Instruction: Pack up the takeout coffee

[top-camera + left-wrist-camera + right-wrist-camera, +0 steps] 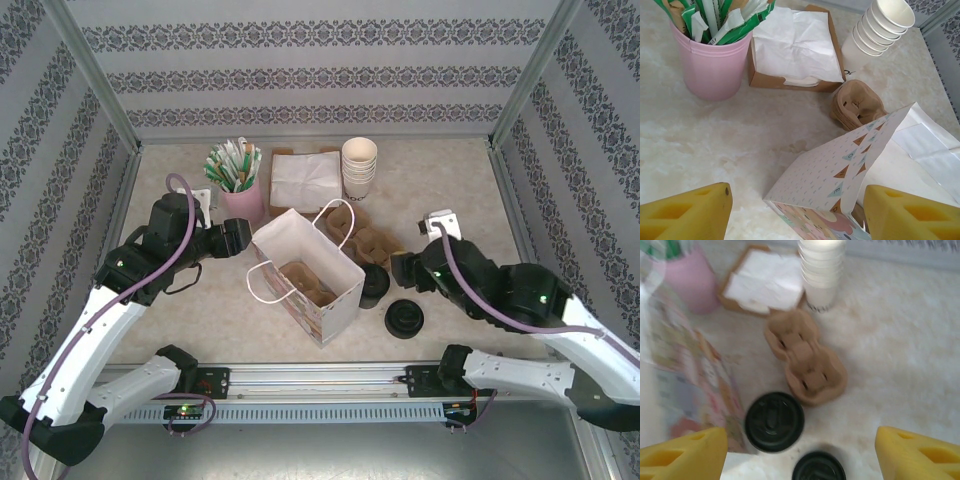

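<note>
The takeout coffee (373,285) stands just right of the patterned paper bag (305,275), its black lid (774,421) facing up and close to the bag's wall. My right gripper (405,270) hovers above and right of it, open, with nothing between its yellow fingers (682,455); in the right wrist view the gripper (800,445) sits over the table between the coffee and a loose lid. My left gripper (240,238) is at the bag's left side, open. In the left wrist view the gripper (797,210) has the bag's upper corner (840,165) lying between its fingers (687,215).
A loose black lid lies in front of the coffee. Brown cup carriers (365,235) lie behind the bag, and one sits inside it (305,280). At the back are stacked cream cups (359,165), a napkin box (305,178) and a pink cup of straws (240,190).
</note>
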